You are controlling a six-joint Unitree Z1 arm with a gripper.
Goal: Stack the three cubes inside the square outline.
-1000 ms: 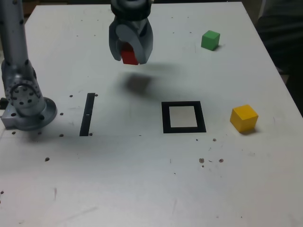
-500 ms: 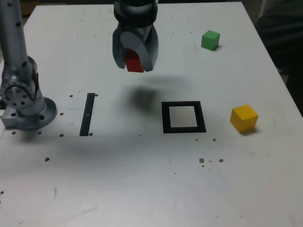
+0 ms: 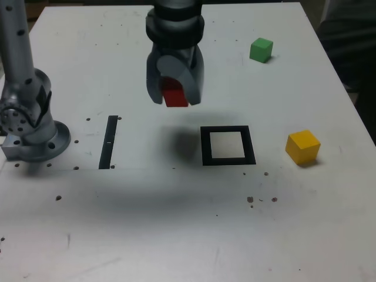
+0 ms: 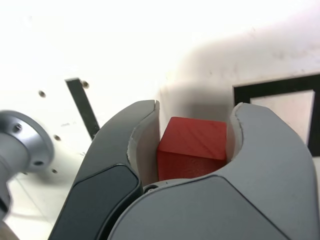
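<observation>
My hand has the red cube pinched between its fingers, held above the surface on the exterior view's left of the square outline. The cube looks light, stiff and hard to crush; its flat sides should give a firm hold, though smooth faces might let it twist if gripped off-centre. I would take it by opposite side faces, leaving top and bottom free for stacking. The yellow cube sits to the outline's right in the exterior view, the green cube near the surface's far right corner, both well inside the edges. Between my cube and the outline I see nothing standing in the way; on the outline's other side, a wide swing could catch the yellow one.
</observation>
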